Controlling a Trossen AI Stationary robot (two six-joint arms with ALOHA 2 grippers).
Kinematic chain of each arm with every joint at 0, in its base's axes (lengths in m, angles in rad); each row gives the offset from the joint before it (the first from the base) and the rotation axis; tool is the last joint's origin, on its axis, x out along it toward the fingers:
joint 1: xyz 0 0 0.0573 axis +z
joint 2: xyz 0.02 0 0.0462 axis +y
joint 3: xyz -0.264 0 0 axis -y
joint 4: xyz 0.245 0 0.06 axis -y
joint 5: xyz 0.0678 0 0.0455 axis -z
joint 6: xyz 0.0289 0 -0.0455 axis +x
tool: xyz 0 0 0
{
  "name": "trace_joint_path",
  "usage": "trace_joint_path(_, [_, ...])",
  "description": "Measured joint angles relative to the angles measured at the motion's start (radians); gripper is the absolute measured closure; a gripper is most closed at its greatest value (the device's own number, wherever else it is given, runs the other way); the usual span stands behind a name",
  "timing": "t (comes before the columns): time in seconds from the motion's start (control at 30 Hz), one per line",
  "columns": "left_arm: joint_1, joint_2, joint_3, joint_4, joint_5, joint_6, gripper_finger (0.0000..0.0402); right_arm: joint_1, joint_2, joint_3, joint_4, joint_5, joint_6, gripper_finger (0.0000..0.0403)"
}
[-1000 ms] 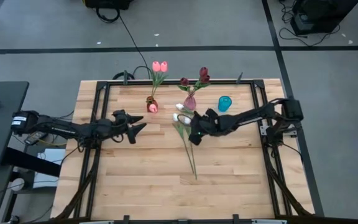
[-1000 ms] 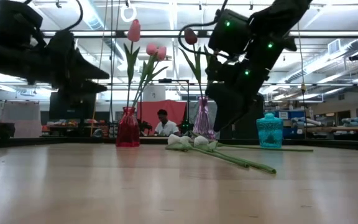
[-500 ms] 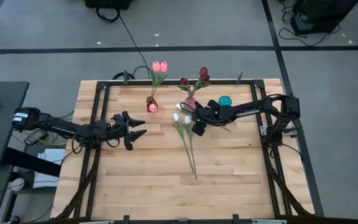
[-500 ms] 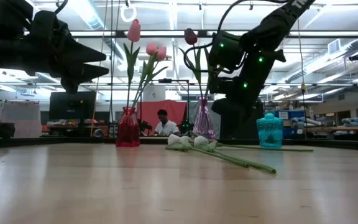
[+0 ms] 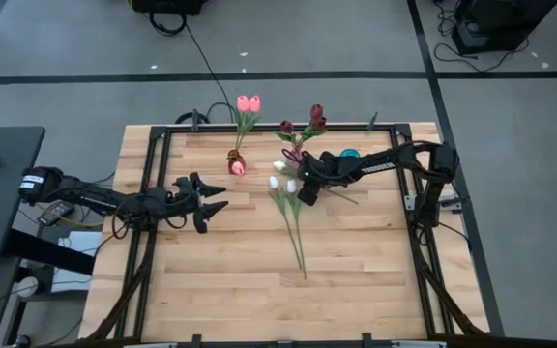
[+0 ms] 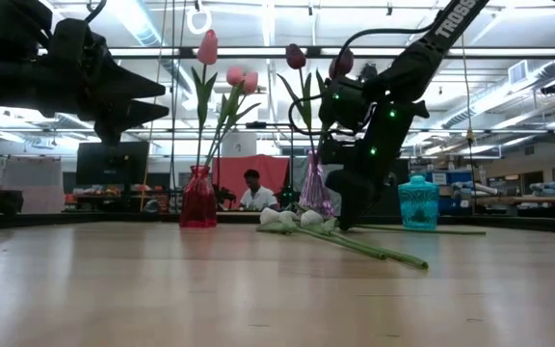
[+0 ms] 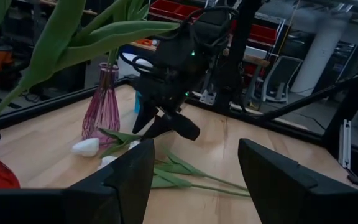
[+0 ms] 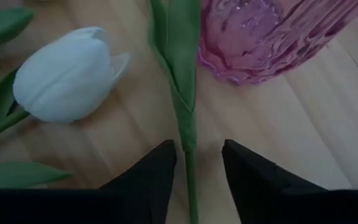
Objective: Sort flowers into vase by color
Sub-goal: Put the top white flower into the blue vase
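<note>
Three white tulips (image 5: 280, 183) lie flat on the wooden table, heads beside the purple glass vase (image 5: 296, 160), which holds dark red tulips. Pink tulips stand in the red vase (image 5: 237, 164). My right gripper (image 5: 301, 190) is down at the table by the white heads (image 6: 297, 219), open. In the right wrist view its fingers (image 8: 197, 155) stand on either side of one green stem (image 8: 187, 124) without touching it, with a white head (image 8: 67, 81) and the purple vase's base (image 8: 272, 31) just ahead. My left gripper (image 5: 216, 196) hovers open, left of the red vase.
A small teal vase (image 5: 351, 155) stands right of the purple vase, under my right arm. Two of the white tulips' stems (image 5: 298, 246) run toward the table's near edge, the third to the right. Bare wood spans the near half of the table. A person (image 6: 252, 190) sits in the room beyond.
My right gripper has moved toward the far edge and down, from above the white tulips' stems to table height beside the purple vase, ending astride one stem. The tulips and vases have stayed put.
</note>
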Motion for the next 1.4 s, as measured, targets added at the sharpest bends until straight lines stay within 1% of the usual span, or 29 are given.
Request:
trace_joint_path(0.07, [0.0,0.0,0.0,-0.001,0.0,0.0,0.0163,0.0,0.0,0.0,-0.006,0.0,0.009,0.0266])
trace_joint_path(0.13, [0.0,0.0,0.0,-0.001,0.0,0.0,0.0163,0.004,-0.007,-0.001,-0.014,-0.008,0.024,0.0293])
trace_joint_path(0.3, [0.0,0.0,0.0,-0.006,-0.001,0.0,0.0163,0.017,-0.011,-0.001,-0.024,-0.047,0.042,0.0378])
trace_joint_path(0.37, [0.0,0.0,0.0,-0.006,0.0,0.0,0.0163,0.024,-0.015,-0.001,-0.035,-0.051,0.051,0.0391])
trace_joint_path(0.53, [0.0,0.0,0.0,-0.008,-0.001,-0.002,0.0163,0.062,-0.058,-0.005,-0.135,-0.082,0.097,0.0382])
trace_joint_path(0.7, [0.0,0.0,0.0,-0.009,-0.001,-0.003,0.0163,0.124,-0.143,-0.008,-0.222,-0.092,0.12,0.0396])
trace_joint_path(0.97, [0.0,0.0,0.0,-0.009,-0.001,-0.026,0.0163,0.209,-0.286,-0.006,-0.247,-0.089,0.149,0.0393])
trace_joint_path(1.17, [0.0,0.0,0.0,-0.01,-0.001,-0.026,0.0163,0.266,-0.364,-0.006,-0.261,-0.08,0.161,0.0392])
trace_joint_path(1.27, [0.0,0.0,0.0,-0.01,-0.001,-0.026,0.0163,0.291,-0.396,-0.006,-0.283,-0.048,0.164,0.0392])
trace_joint_path(1.4, [0.0,0.0,0.0,-0.01,-0.001,-0.026,0.0163,0.303,-0.459,-0.06,-0.258,-0.028,0.164,0.0392])
